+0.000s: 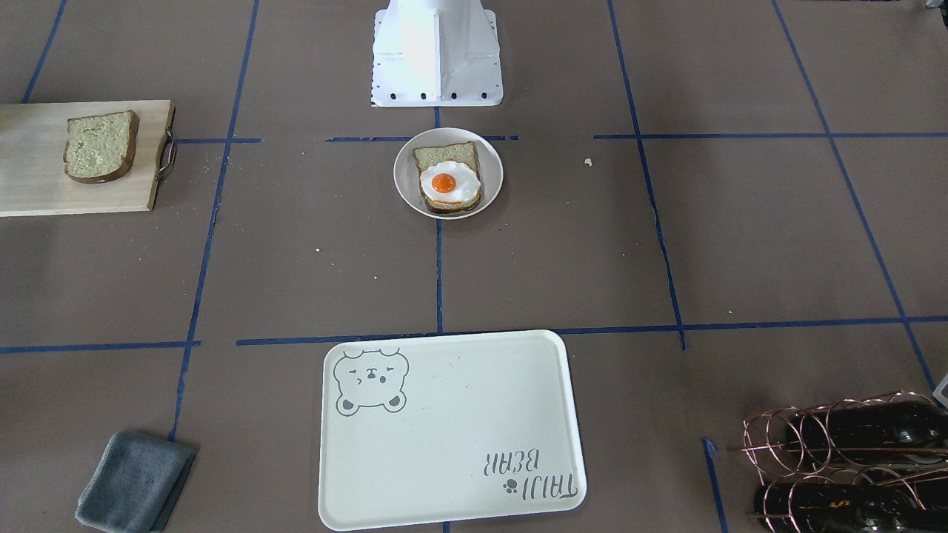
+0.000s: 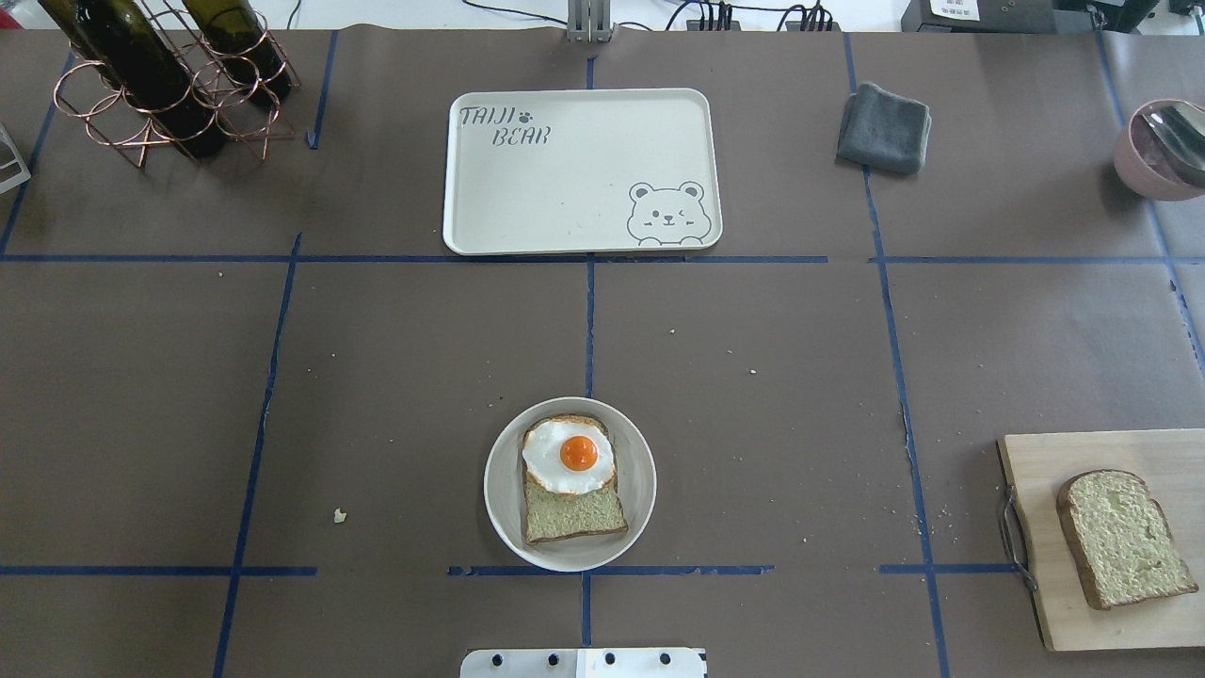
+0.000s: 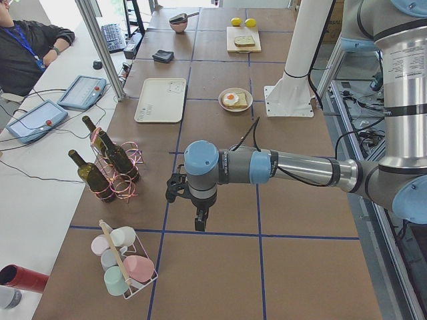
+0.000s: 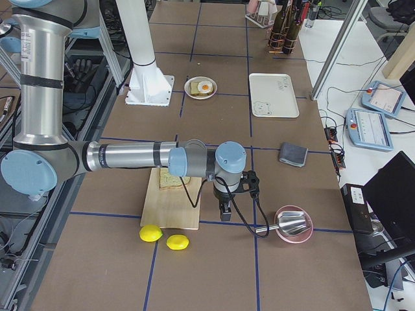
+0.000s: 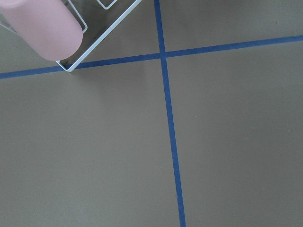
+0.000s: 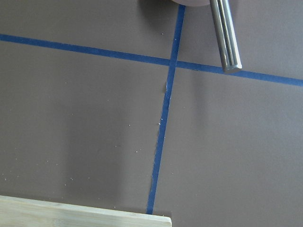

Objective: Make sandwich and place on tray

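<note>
A bread slice [image 2: 574,513] with a fried egg [image 2: 569,456] on top lies on a small round white plate [image 2: 499,490] near the robot base; the plate also shows in the front view [image 1: 489,159]. A second bread slice [image 2: 1120,537] lies on the wooden cutting board [image 2: 1111,452] on the robot's right. The bear tray [image 2: 565,188] sits bare at the far centre. My left gripper [image 3: 199,220] hangs over the table near the wine rack. My right gripper [image 4: 224,210] hangs beside the cutting board [image 4: 172,207]. I cannot tell whether either is open or shut.
A grey cloth [image 2: 885,127] lies right of the tray. A copper rack with wine bottles [image 2: 169,80] stands far left. A pink bowl with a metal utensil [image 2: 1158,151] sits far right. Two lemons [image 4: 150,233] lie past the board. A wire cup rack [image 3: 123,263] stands near the left arm.
</note>
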Tool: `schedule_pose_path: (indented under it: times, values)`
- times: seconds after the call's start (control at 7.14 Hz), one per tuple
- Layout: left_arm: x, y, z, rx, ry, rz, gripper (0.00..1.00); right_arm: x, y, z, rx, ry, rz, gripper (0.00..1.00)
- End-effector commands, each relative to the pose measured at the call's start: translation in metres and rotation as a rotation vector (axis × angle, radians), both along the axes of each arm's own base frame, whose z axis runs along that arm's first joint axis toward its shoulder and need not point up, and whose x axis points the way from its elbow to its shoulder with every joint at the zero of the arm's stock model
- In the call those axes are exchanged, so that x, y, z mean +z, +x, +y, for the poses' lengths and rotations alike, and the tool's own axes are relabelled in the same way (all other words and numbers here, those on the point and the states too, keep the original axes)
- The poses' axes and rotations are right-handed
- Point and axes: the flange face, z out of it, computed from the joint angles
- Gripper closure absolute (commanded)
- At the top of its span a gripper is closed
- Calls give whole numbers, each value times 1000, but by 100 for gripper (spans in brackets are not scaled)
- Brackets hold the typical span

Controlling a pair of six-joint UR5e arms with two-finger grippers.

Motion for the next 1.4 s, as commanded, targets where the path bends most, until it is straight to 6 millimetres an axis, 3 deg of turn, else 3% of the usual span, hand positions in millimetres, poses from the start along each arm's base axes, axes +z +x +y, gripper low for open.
schedule_pose_path:
  times: [0.0, 0.28, 0.7, 0.98, 1.26]
  values:
    - [0, 0, 0, 0, -1, 2, 0, -1, 0, 0, 0, 1, 0, 0]
    - [1, 0, 0, 1, -2, 0, 0, -5, 0, 0, 7, 4, 0, 0]
    - [0, 0, 1, 1, 0, 2, 0, -65, -21, 3, -30, 113, -31, 0]
    - [0, 1, 0, 3, 2, 2, 0, -88, -64, 0, -120, 213, -94, 0]
    - [0, 1, 0, 3, 2, 2, 0, -73, -108, 34, -93, 185, -132, 0]
